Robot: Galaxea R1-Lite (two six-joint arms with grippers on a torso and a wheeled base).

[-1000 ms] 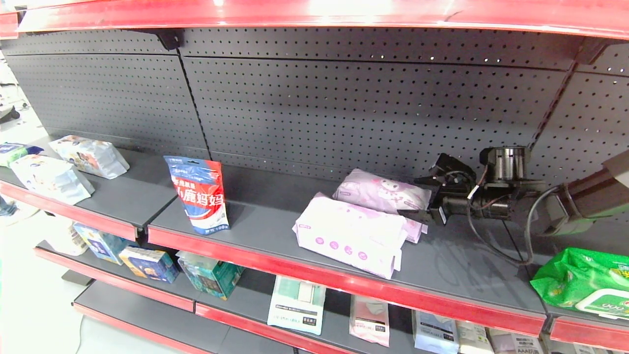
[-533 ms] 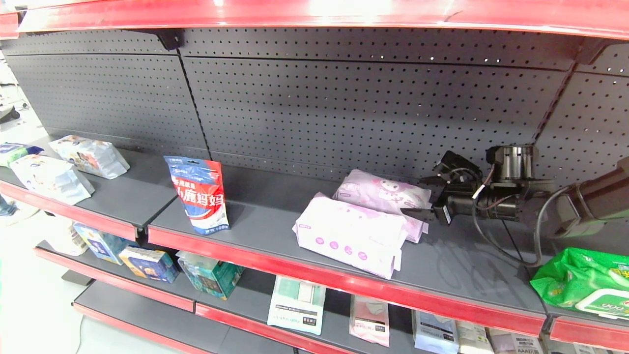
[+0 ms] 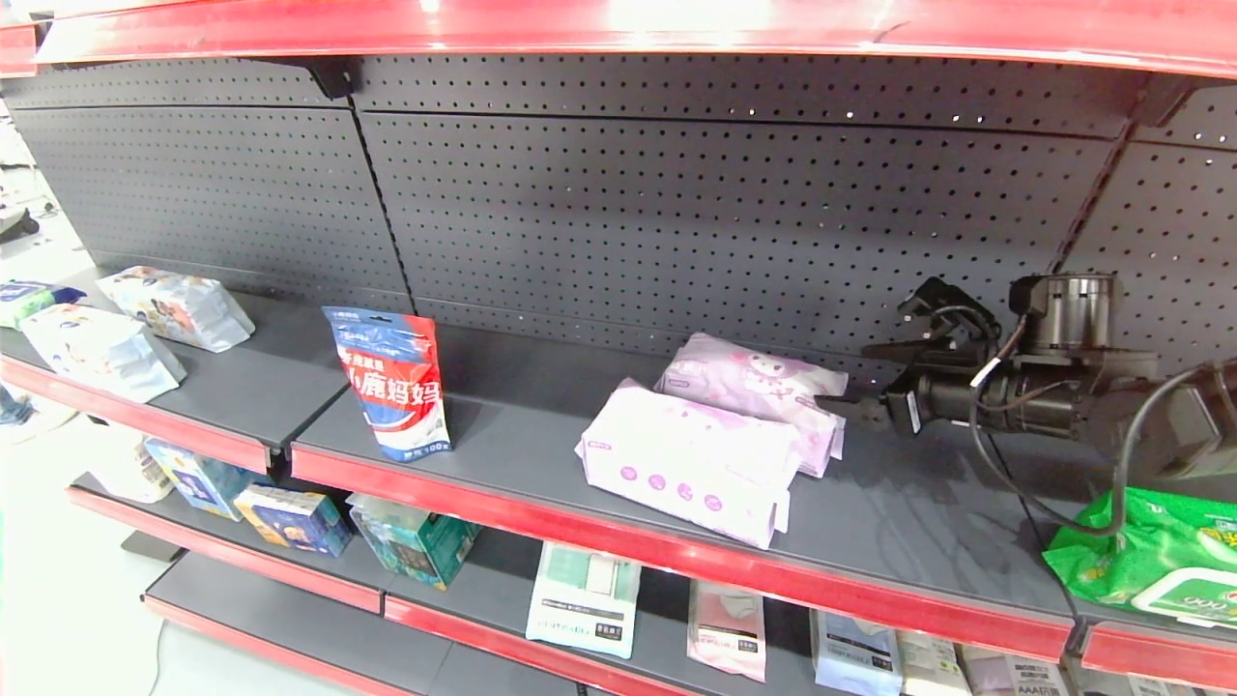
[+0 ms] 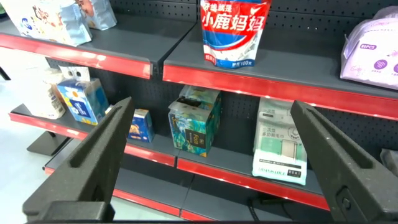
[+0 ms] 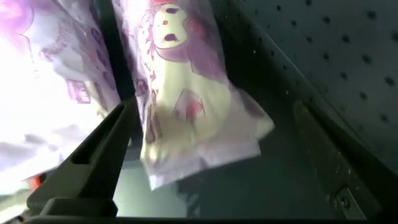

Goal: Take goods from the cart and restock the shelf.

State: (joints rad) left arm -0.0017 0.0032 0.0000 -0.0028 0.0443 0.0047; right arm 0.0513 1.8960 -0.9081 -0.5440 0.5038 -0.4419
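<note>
On the dark shelf that runs in front of the right gripper, the restocking looks part done, with goods lying in loose groups and wide bare stretches between them. The biggest item near the jaws is a pale pink tissue pack, lying flat on the side of the cartoon-printed pink pack towards the shelf's front edge. That smaller pack lies flat on the deck directly ahead of the right jaws, and its near end touches neither finger. The right jaws are spread wide and hold nothing, so I judge this pack to be placed and released. Well beyond both packs, far from the right jaws, a red-and-blue pouch stands upright near the shelf's front edge. A green wipes pack lies behind the right jaws, under the arm. The left gripper hangs low before the lower tiers, with its jaws also spread and empty and the pouch above and ahead of them. What seems left is to fetch more goods from the cart and fill the bare deck.
</note>
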